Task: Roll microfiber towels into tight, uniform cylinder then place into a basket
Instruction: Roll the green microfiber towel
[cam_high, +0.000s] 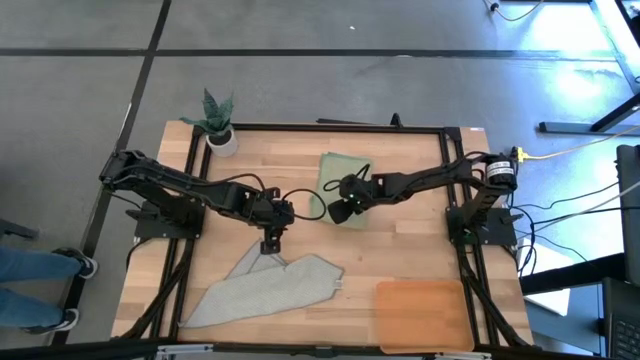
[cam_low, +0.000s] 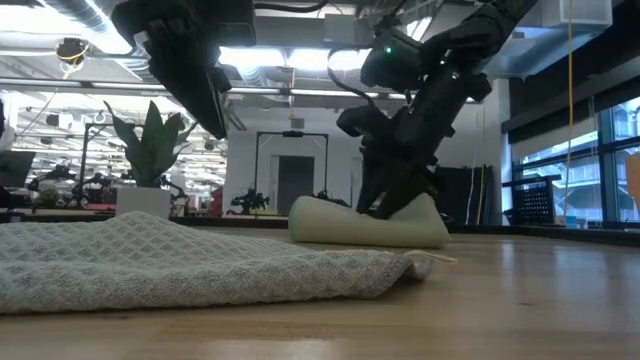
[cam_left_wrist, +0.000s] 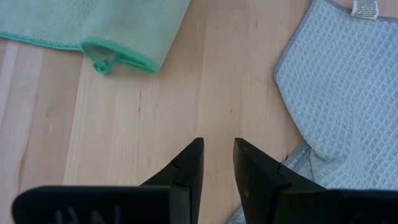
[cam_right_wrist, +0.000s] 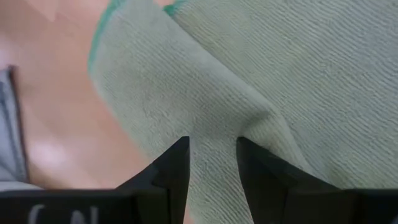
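Observation:
The pale green towel lies folded and partly bundled on the table's far middle; in the low view the green towel reads as a low, thick roll. My right gripper is down on its near end, part open over the cloth. The grey towel lies spread and creased near the front left. My left gripper hangs above bare wood just beyond the grey towel's far corner, fingers slightly open with nothing between them. The orange-brown basket sits flat at the front right. My right gripper has its two fingers apart at the green towel, at the bundle's near end. The fingers slant down from above and from the table's right. The towel lies on the table.
A small potted plant stands at the table's far left corner. Bare wood lies between the green towel and the basket. A dark frame rail runs along the table's far edge.

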